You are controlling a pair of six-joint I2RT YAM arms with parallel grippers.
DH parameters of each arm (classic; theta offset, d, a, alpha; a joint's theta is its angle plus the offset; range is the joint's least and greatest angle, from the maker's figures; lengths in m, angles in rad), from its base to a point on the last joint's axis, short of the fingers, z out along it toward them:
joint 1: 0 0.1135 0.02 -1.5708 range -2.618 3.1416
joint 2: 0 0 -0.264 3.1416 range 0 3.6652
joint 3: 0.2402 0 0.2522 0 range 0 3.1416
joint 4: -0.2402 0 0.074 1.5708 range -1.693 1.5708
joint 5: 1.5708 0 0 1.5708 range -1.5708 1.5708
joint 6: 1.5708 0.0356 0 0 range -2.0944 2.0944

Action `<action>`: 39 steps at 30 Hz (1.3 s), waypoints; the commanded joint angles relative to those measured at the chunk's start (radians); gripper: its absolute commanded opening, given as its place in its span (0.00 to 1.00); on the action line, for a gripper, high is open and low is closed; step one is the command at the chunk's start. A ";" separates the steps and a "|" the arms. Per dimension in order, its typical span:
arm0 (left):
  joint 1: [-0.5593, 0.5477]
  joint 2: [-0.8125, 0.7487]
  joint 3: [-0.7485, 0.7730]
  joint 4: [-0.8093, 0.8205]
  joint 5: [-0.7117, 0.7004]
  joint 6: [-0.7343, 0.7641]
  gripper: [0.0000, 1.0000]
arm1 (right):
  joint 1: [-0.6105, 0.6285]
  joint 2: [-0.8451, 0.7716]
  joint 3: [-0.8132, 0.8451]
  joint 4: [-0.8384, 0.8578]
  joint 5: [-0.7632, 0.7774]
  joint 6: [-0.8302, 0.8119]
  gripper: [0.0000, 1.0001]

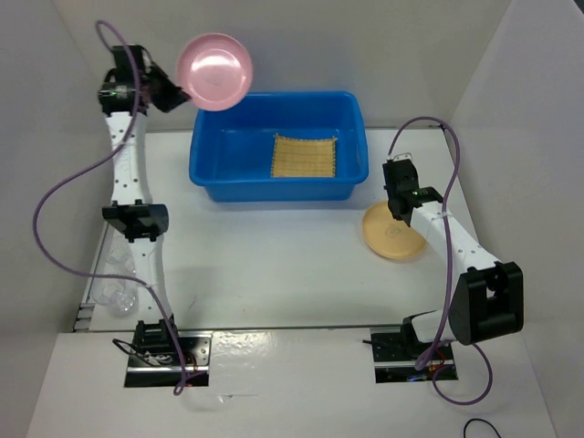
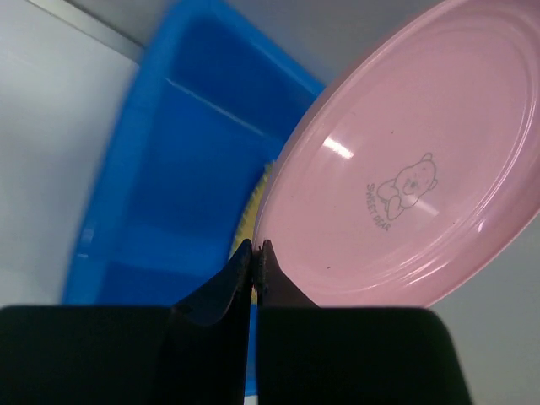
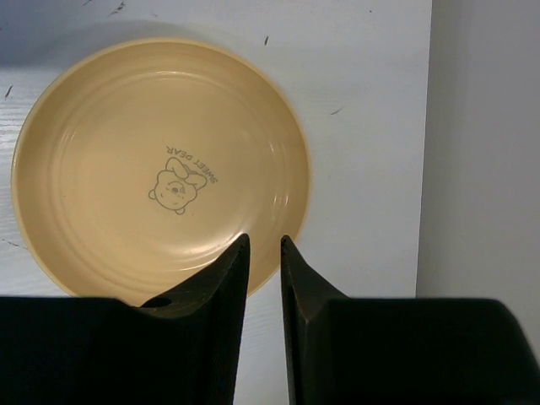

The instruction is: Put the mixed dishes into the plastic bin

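Pink plate [image 1: 213, 71] clamped at its rim by the left pincer [image 2: 255, 246], blue bin [image 1: 205, 173] just beyond.
Edge grip suits tipping it in; right pincer [image 3: 264, 240], slightly parted, hangs empty over the tan plate [image 3: 160, 169].

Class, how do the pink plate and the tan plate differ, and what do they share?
The pink plate is pink, the tan plate yellowish tan. The pink plate hangs tilted in the air; the tan plate lies flat on the table. The left tool pinches the pink plate's rim; the tan plate is not lifted. Both are round with a bear print.
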 commanded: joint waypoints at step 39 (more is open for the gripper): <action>-0.394 0.551 0.088 0.172 0.262 -0.231 0.61 | -0.016 -0.025 0.066 -0.004 -0.075 -0.037 0.75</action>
